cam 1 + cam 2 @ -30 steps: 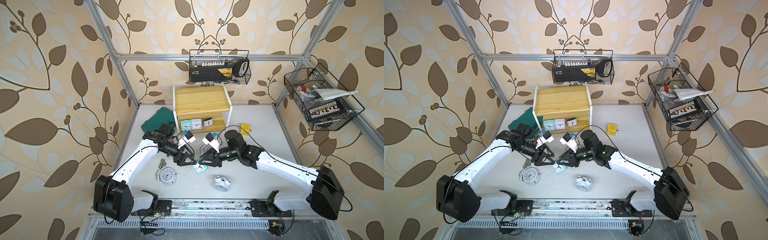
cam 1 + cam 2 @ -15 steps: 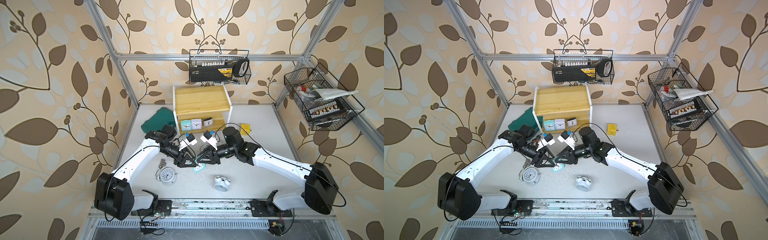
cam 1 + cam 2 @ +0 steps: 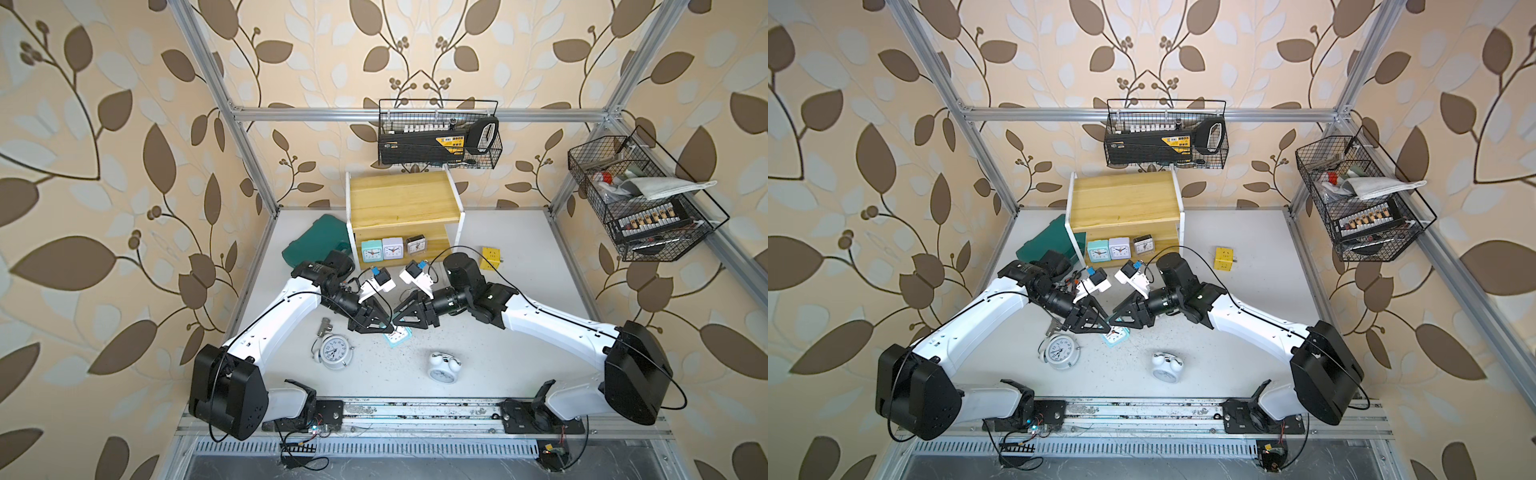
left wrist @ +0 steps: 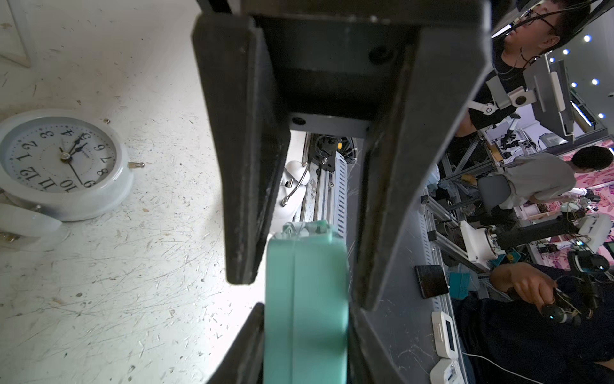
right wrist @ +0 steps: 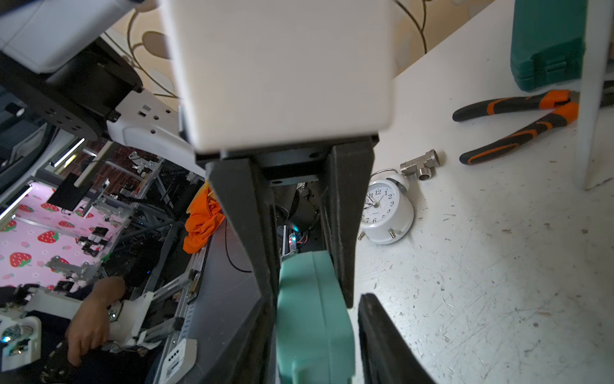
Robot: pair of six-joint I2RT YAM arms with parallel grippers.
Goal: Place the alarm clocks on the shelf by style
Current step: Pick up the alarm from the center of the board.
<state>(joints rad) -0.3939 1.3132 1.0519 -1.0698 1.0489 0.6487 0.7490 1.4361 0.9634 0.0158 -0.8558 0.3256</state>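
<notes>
Since the earlier frame the left gripper [image 3: 388, 328] has closed and the two arms have drawn tip to tip. It now clamps the mint square clock [image 3: 398, 336] by its flat sides at mid-table, well short of the shelf [image 3: 399, 199] (three square clocks [image 3: 392, 248] already stand on its lower tier). The right gripper [image 3: 397, 322] brackets the same clock; whether it still presses cannot be told. The case looks light, rigid and smooth, so the dial face and back are the place to grip, not the narrow sides.

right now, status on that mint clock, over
Left gripper shut on mint clock. Right gripper straddles it too, grip unclear. Three square clocks on shelf lower tier. Round clock lies close by.
</notes>
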